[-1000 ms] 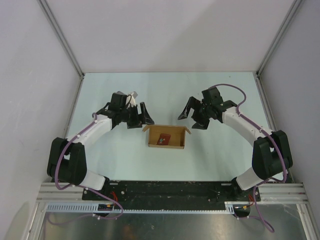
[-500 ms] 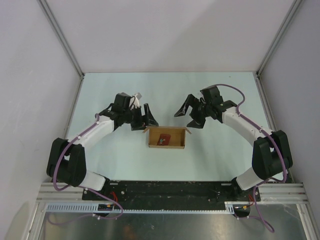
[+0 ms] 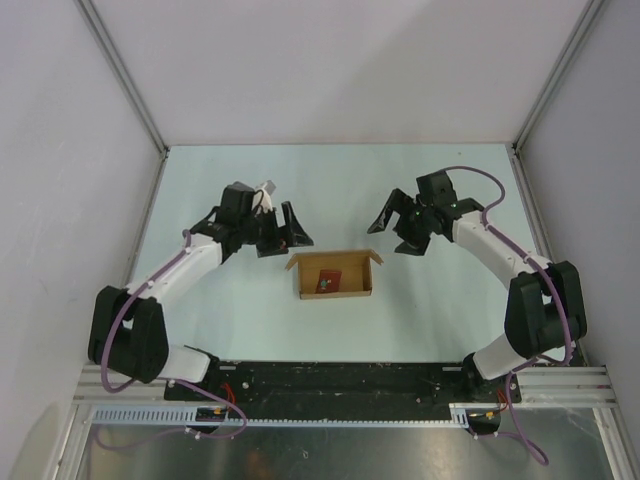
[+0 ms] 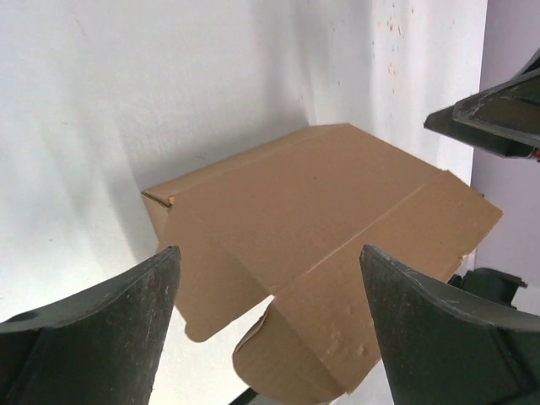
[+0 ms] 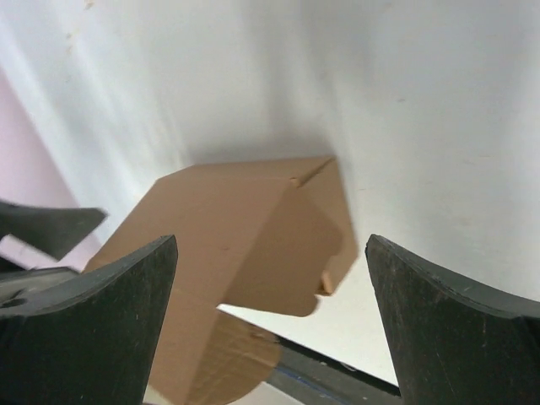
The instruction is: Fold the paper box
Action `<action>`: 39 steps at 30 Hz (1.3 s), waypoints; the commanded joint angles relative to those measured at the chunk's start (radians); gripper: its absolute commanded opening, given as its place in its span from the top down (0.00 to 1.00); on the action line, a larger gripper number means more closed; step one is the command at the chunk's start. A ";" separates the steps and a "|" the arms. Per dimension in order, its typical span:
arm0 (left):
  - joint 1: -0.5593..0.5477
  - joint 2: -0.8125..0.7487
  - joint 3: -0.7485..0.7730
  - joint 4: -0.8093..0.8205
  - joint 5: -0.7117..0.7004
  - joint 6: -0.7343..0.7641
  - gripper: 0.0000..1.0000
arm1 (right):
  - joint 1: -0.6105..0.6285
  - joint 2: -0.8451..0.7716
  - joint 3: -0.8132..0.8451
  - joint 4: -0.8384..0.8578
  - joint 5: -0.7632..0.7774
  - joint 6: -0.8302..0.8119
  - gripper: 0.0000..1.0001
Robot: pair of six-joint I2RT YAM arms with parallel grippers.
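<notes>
Pale table (image 3: 280, 179), plain paper box (image 3: 353, 281) (kraft brown)

A pale tabletop (image 3: 330, 180) sits boxed in by plain grey-lilac walls (image 3: 330, 70) (back and both sides), slim metal posts (image 3: 122, 75) at the far corners, under soft even light.

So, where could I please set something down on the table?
Bare table: the far strip along the back wall, and the near strip between the paper box and arm bases. Crowded: the box's far corners, beside the open left gripper and right gripper.
</notes>
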 commanded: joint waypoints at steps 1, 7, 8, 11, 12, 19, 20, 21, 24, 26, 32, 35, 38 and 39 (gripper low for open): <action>0.031 -0.074 -0.033 0.027 -0.038 -0.015 0.06 | -0.014 -0.023 0.035 -0.087 0.106 -0.087 0.00; 0.035 -0.109 -0.064 0.026 -0.087 -0.058 0.00 | -0.009 0.014 0.036 -0.049 0.089 -0.073 0.00; 0.040 -0.117 -0.069 0.026 -0.096 -0.068 0.00 | -0.009 0.017 0.036 -0.044 0.098 -0.072 0.00; 0.070 -0.138 -0.087 0.027 -0.107 -0.091 0.00 | -0.005 0.034 0.036 -0.041 0.086 -0.072 0.00; 0.077 -0.138 -0.092 0.027 -0.106 -0.097 0.00 | -0.002 0.039 0.036 -0.037 0.078 -0.067 0.00; 0.067 -0.129 -0.109 0.047 -0.055 -0.144 0.00 | 0.053 0.066 0.036 -0.009 0.028 -0.032 0.00; 0.064 -0.129 -0.112 0.052 -0.054 -0.149 0.00 | 0.058 0.066 0.036 -0.004 0.021 -0.032 0.00; 0.061 -0.129 -0.118 0.055 -0.046 -0.152 0.00 | 0.063 0.071 0.035 -0.003 0.017 -0.027 0.00; 0.055 -0.121 -0.133 0.062 -0.035 -0.160 0.00 | 0.064 0.071 0.036 0.000 0.011 -0.018 0.00; 0.055 -0.114 -0.141 0.065 -0.020 -0.170 0.01 | 0.063 0.071 0.035 -0.003 0.008 -0.015 0.00; 0.043 -0.100 -0.153 0.088 0.003 -0.198 0.00 | 0.064 0.074 0.036 0.000 -0.031 -0.006 0.00; 0.026 -0.092 -0.152 0.096 0.011 -0.213 0.00 | 0.070 0.074 0.036 0.015 -0.057 0.008 0.00; 0.006 -0.091 -0.155 0.110 0.015 -0.232 0.00 | 0.073 0.069 0.036 0.026 -0.074 0.022 0.00; 0.002 -0.094 -0.156 0.113 0.014 -0.236 0.00 | 0.073 0.068 0.036 0.026 -0.077 0.023 0.00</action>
